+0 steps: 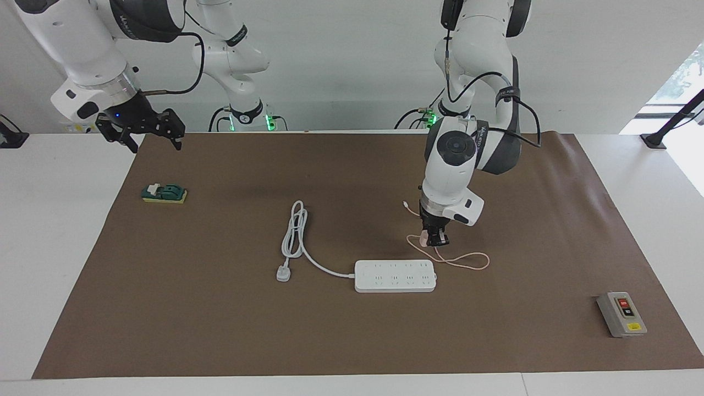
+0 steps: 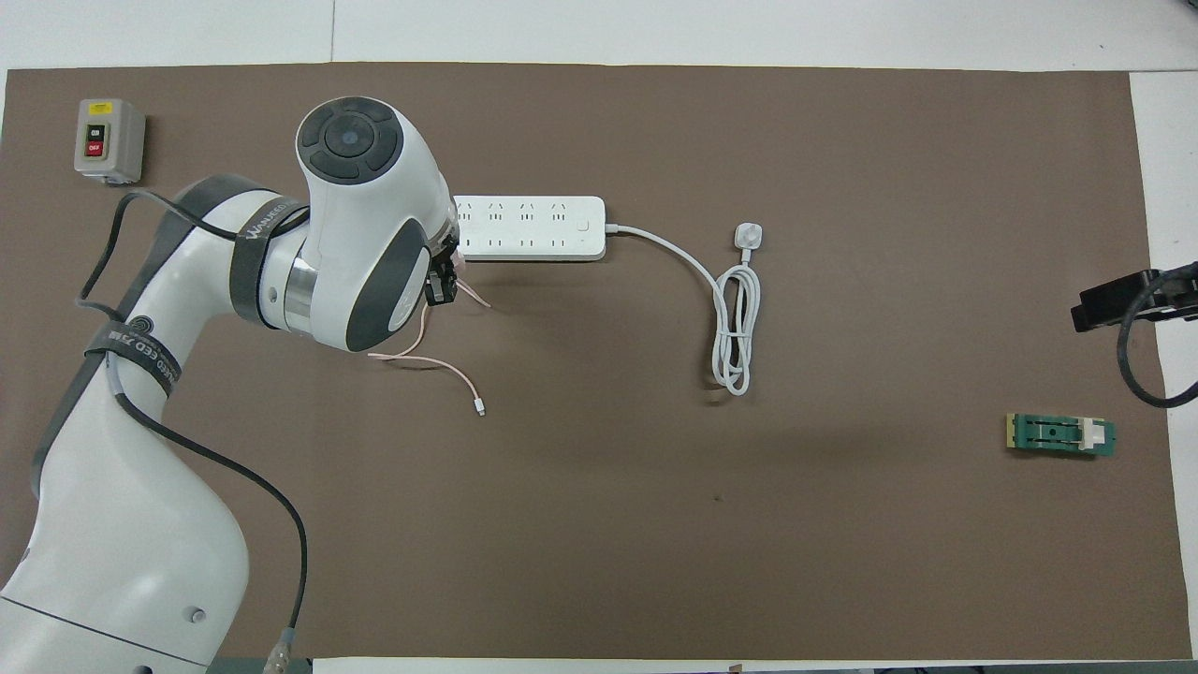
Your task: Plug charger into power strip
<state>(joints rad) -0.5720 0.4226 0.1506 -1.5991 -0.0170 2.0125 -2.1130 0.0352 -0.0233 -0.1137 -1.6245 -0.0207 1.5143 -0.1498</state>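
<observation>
The power strip (image 1: 395, 275) lies flat on the brown mat, sockets up; in the overhead view my left arm covers one end of the power strip (image 2: 533, 227). My left gripper (image 1: 436, 238) points down, shut on the pale-pink charger (image 1: 423, 238). It hangs over the mat beside the strip's end toward the left arm's side. The charger's thin pink cable (image 1: 467, 261) trails in loops on the mat (image 2: 426, 359). From overhead the left gripper (image 2: 440, 283) mostly hides the charger. My right gripper (image 1: 140, 130) waits open over the mat's side edge.
The strip's thick white cord ends in a white three-pin plug (image 1: 283, 273) toward the right arm's end. A grey box with red and black buttons (image 1: 621, 313) sits farthest from the robots at the left arm's end. A green block (image 1: 164, 193) lies below the right gripper.
</observation>
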